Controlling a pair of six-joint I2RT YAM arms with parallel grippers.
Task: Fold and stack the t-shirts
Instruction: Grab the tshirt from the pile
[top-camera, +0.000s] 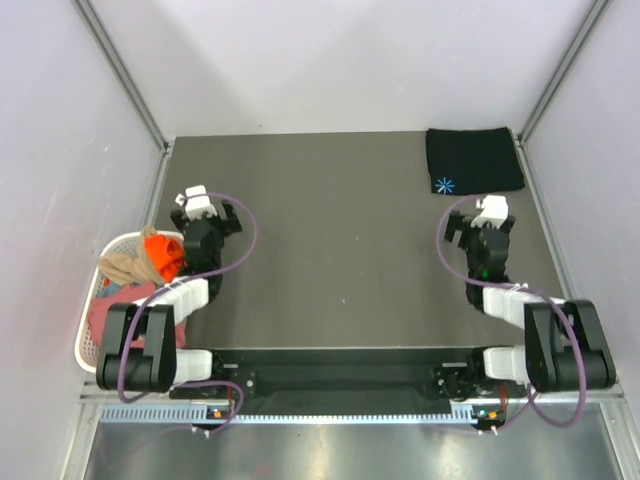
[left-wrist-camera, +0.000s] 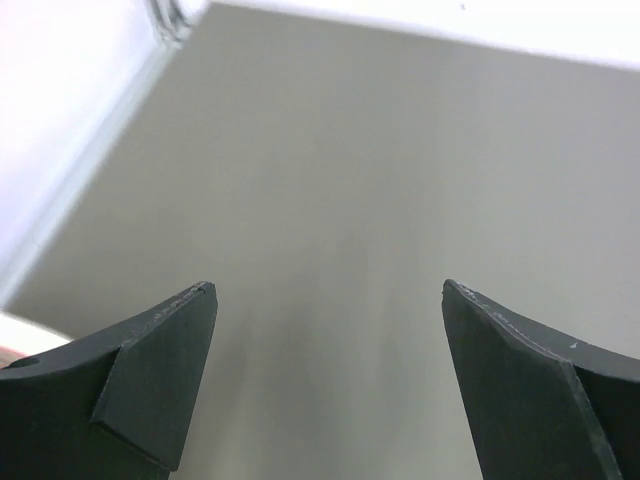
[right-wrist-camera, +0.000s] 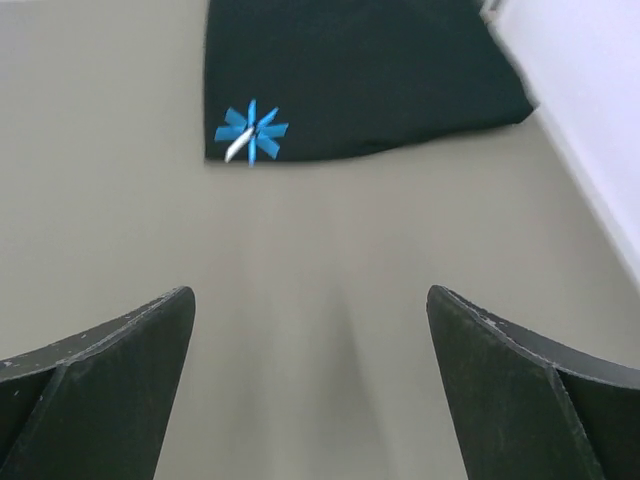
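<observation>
Wide open and empty, the left gripper (top-camera: 208, 212) and right gripper (top-camera: 483, 216) hang above the table (top-camera: 340, 260). A folded black t-shirt (top-camera: 475, 158) lies at its far right corner. An orange t-shirt (top-camera: 163, 254), tan t-shirt (top-camera: 121, 266) and pink t-shirt (top-camera: 108, 308) fill the white basket (top-camera: 88, 345) off its left edge.

dark grey table (top-camera: 340, 250) between pale walls (top-camera: 60, 120).

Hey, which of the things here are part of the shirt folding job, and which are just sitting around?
Part of the job:
- black t-shirt, folded, at the far right corner
- orange t-shirt, tan t-shirt and pink t-shirt, heaped in the basket

Just there:
- white basket, off the table's left edge
- table
</observation>
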